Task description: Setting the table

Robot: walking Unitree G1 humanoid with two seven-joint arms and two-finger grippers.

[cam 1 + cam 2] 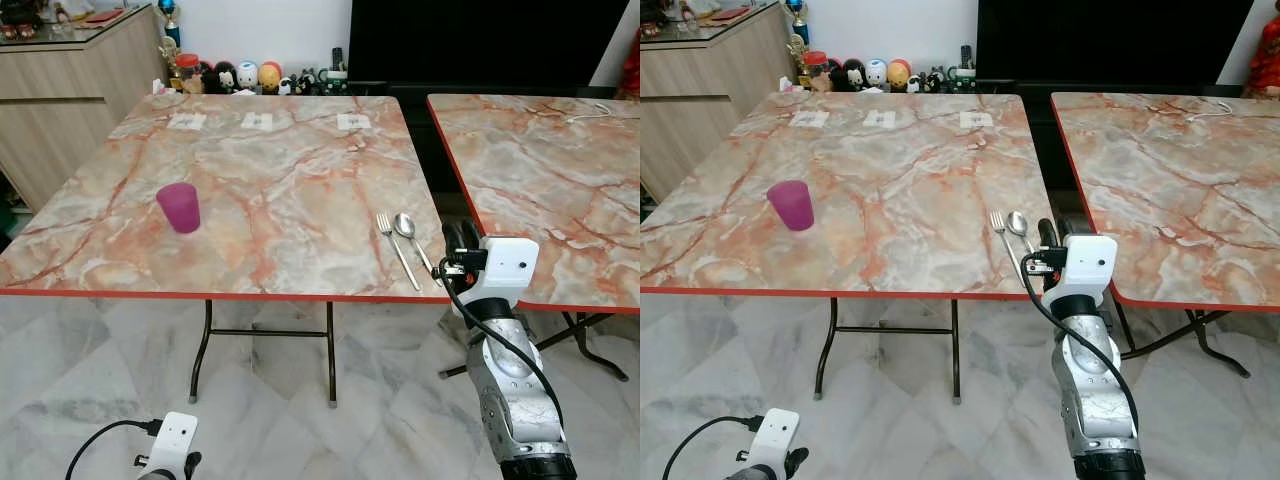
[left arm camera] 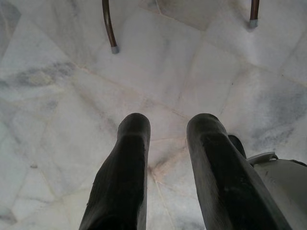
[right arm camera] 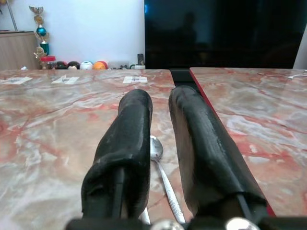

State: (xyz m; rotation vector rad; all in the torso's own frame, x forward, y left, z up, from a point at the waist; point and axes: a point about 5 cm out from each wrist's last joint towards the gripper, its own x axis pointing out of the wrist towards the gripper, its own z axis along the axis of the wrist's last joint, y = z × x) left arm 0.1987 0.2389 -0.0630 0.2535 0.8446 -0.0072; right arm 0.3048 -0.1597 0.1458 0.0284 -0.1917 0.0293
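**Table setting partly done: cup, fork and spoon down, rest still missing**

On the marble-pattern desk (image 1: 270, 190) a purple cup (image 1: 179, 207) stands upright on the robot's left half, well apart from the cutlery. A fork (image 1: 396, 245) and a spoon (image 1: 414, 240) lie side by side near the front right corner, just beside each other, handles toward the front edge. Three small white cards (image 1: 258, 121) sit in a row along the far edge. A second desk (image 1: 545, 190) stands to the right across a narrow gap, with a white cable (image 1: 590, 112) near its far side.

The right tool (image 3: 160, 103) is raised at the front right corner of the desk, just beside the cutlery. In the right wrist view its two fingers (image 3: 129, 129) stand slightly apart with nothing between them, and the spoon lies on the desk under the gap. The tool holds nothing.

The left tool (image 2: 168, 129) hangs low over the marble floor (image 2: 57, 96), fingers parted, empty, idle.

Judged progress: early to middle. Cup and one fork-spoon pair look placed; no plate, bowl or napkin is on the desk. The cup sits far from the cutlery, so it may still need moving to form one place setting. Whether the spoon is finally placed or about to be adjusted cannot be told.
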